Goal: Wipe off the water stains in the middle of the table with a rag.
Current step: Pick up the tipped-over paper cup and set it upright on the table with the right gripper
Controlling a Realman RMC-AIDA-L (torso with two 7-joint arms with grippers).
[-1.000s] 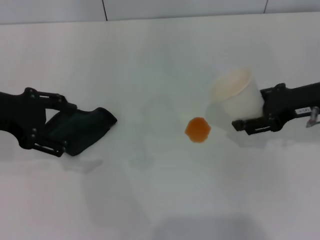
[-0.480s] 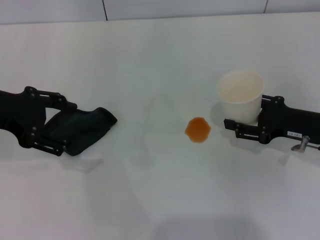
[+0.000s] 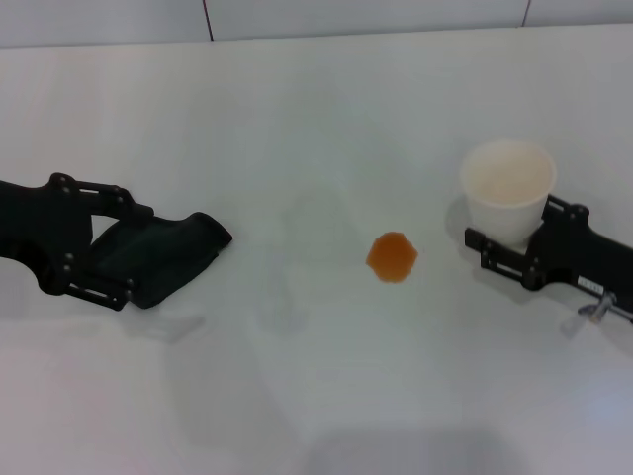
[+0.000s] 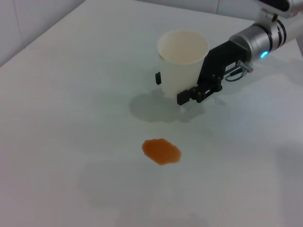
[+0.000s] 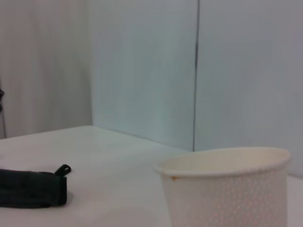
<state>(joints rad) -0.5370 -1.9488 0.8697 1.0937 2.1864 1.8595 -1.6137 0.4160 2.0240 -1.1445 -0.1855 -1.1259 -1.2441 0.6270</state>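
Observation:
The water stains are one small orange blob [image 3: 392,256] near the middle of the white table [image 3: 316,109]; the left wrist view shows the blob [image 4: 162,151] too. The dark rag [image 3: 173,252] lies at the far left, with my left gripper [image 3: 137,254] open above its near end. In the right wrist view the rag [image 5: 31,189] rests flat with its loop tab sticking up. My right gripper [image 3: 509,226] is shut on a white paper cup [image 3: 507,188], which stands upright to the right of the blob. From the left wrist, that gripper [image 4: 170,89] flanks the cup [image 4: 182,56].
A pale wall with dark seams [image 3: 206,18] runs along the table's far edge. The right arm's grey wrist with a blue light [image 4: 262,42] reaches in behind the cup.
The right gripper has brought the cup from tilted to upright and carried it rightward, away from the orange blob. The left arm and the rag have not moved.

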